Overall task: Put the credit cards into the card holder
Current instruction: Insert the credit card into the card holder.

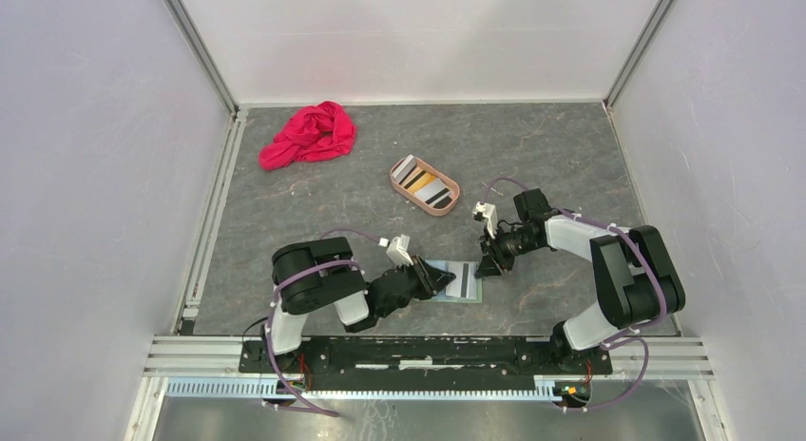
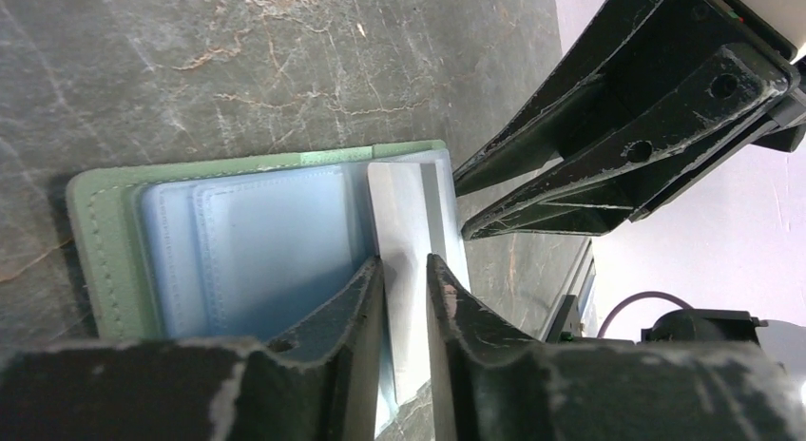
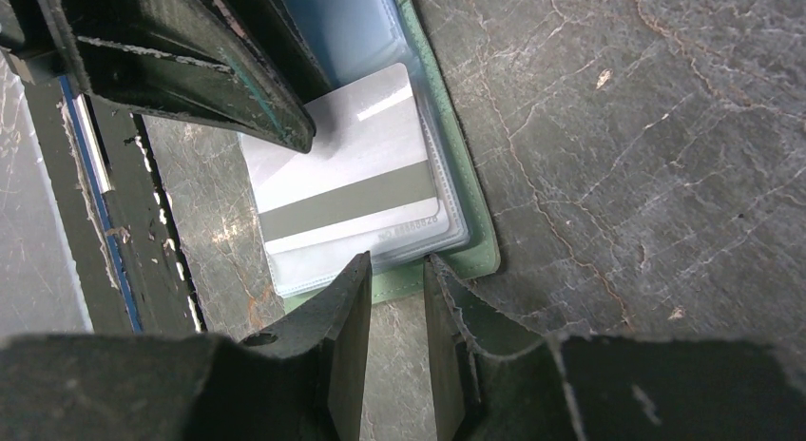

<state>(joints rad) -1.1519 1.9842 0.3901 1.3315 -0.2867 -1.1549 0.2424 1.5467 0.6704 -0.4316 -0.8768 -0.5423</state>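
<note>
Left gripper (image 2: pixel 406 270): your fingers sit nearly closed over the grey card (image 2: pixel 409 222), a thin gap showing; can't tell if it's actually pinched.
Right gripper (image 3: pixel 397 270): narrow gap, grasping nothing, right at the wallet's edge.
Card: grey-white with a dark stripe, lying on the clear pockets.
Card holder (image 1: pixel 456 279): sage-green, open flat between your arms, light blue inside.
Tray (image 1: pixel 424 183): more cards, further back.

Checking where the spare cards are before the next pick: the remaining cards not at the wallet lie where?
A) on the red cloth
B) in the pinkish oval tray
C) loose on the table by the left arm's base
B: the top view shows striped cards inside the pinkish oval tray, with the red cloth bare.
</note>
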